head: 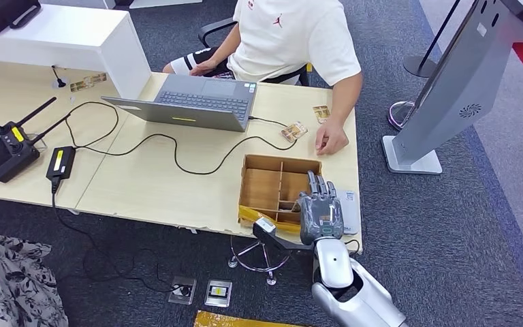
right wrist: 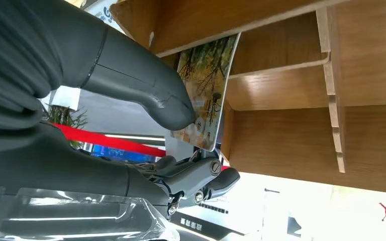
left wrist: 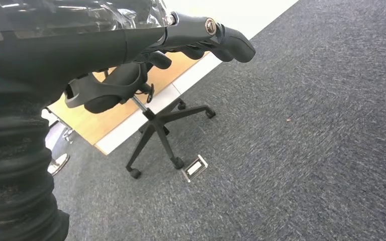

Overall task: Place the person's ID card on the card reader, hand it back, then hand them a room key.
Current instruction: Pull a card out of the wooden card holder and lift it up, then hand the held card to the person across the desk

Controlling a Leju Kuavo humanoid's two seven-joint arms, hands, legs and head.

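My right hand (head: pixel 320 208) reaches into a wooden compartment box (head: pixel 272 163) at the desk's near right corner. In the right wrist view its thumb (right wrist: pixel 146 90) presses on the face of a picture-printed room key card (right wrist: pixel 208 85), which stands in a compartment of the box (right wrist: pixel 291 125), with the darker fingers (right wrist: pixel 216 178) behind the card's free edge. A grey card reader (head: pixel 349 211) lies just right of the hand. Two small cards (head: pixel 294 131) (head: pixel 321 112) lie by the person's hand (head: pixel 331 142), which rests on the desk. My left hand (left wrist: pixel 146 55) hangs over the floor holding nothing, its fingers apart.
A person in a white shirt (head: pixel 293 34) sits across the desk behind a laptop (head: pixel 197 102). Cables, a power brick (head: pixel 60 162) and a black controller (head: pixel 7 150) lie to the left. A grey kiosk (head: pixel 449 88) stands right of the desk. An office chair base (left wrist: pixel 161 130) stands below.
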